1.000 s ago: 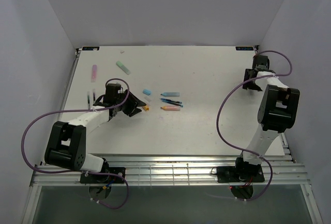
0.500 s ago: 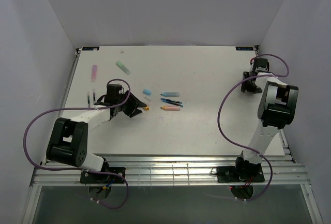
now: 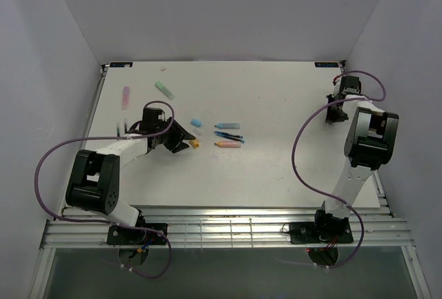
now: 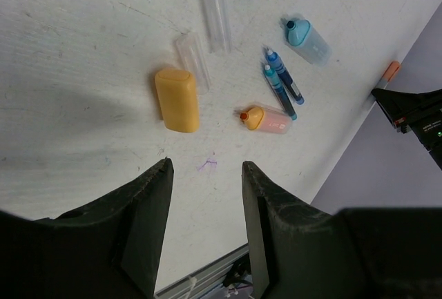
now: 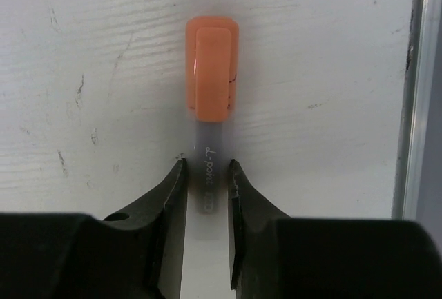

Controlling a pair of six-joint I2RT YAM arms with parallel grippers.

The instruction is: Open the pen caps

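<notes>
The right gripper (image 5: 207,169) is clamped on the slim, smooth grey barrel of a pen (image 5: 209,143). The pen lies on the scuffed white table (image 5: 83,71) near its right edge, its rounded orange clip cap (image 5: 212,78) still on. The left gripper (image 4: 207,168) hangs with its matte black jaws apart and empty, just short of a stubby yellow-orange cap (image 4: 177,100) lying loose beside two clear plastic caps (image 4: 194,56), with uncapped highlighters (image 4: 306,36) beyond.
</notes>
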